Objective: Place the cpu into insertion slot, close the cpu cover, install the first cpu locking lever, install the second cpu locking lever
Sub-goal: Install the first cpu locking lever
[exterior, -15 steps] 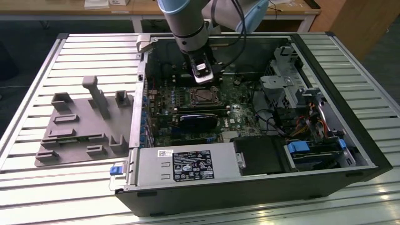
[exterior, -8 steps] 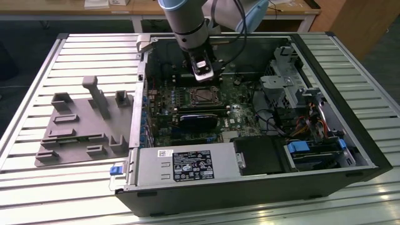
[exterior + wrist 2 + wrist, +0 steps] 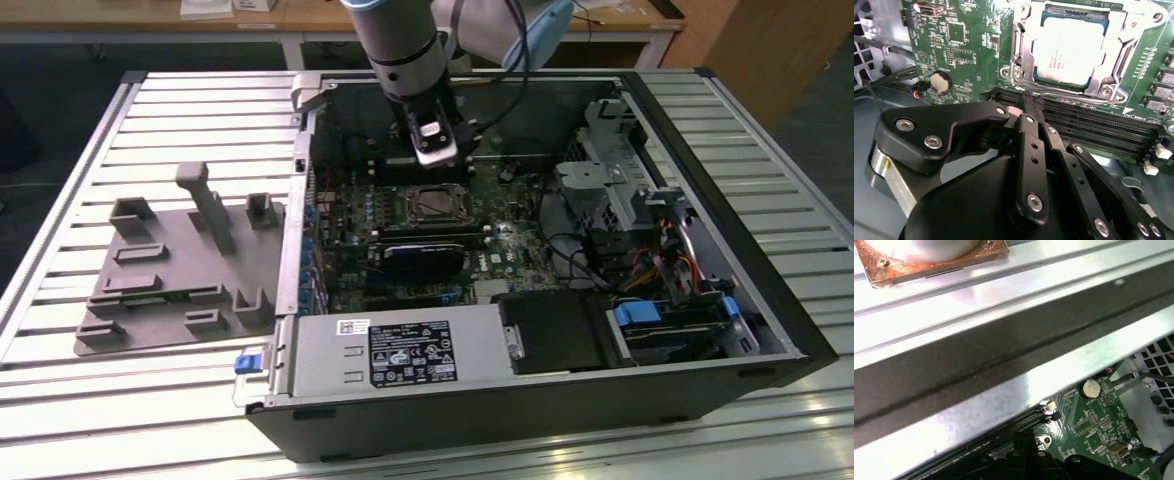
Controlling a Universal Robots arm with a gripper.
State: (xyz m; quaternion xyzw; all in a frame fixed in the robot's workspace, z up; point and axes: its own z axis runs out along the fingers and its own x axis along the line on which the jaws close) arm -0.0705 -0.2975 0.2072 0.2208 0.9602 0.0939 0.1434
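Observation:
In the second wrist view the cpu (image 3: pixel 1069 45) lies flat in the insertion slot (image 3: pixel 1026 75) on the green board. The cpu cover (image 3: pixel 1116 55) is down on it, its silvery frame around the chip's edges. A thin metal lever (image 3: pixel 1015 47) runs along one side of the frame. My gripper (image 3: pixel 1026 102) is shut with nothing in it, its black fingertips together just short of the socket's edge, over the dark memory slots (image 3: pixel 1094 125). In the exterior view the gripper (image 3: pixel 447 162) hangs inside the case just behind the insertion slot (image 3: pixel 434 205).
The open computer case (image 3: pixel 747 300) lies on a slatted table (image 3: pixel 160 110). A power supply (image 3: pixel 400 355) is at the front, and a drive cage (image 3: pixel 621 185) and cables (image 3: pixel 641 260) at the exterior view's right. A grey fixture (image 3: pixel 174 265) sits left of the case. The case wall (image 3: pixel 1004 355) rises close behind the gripper.

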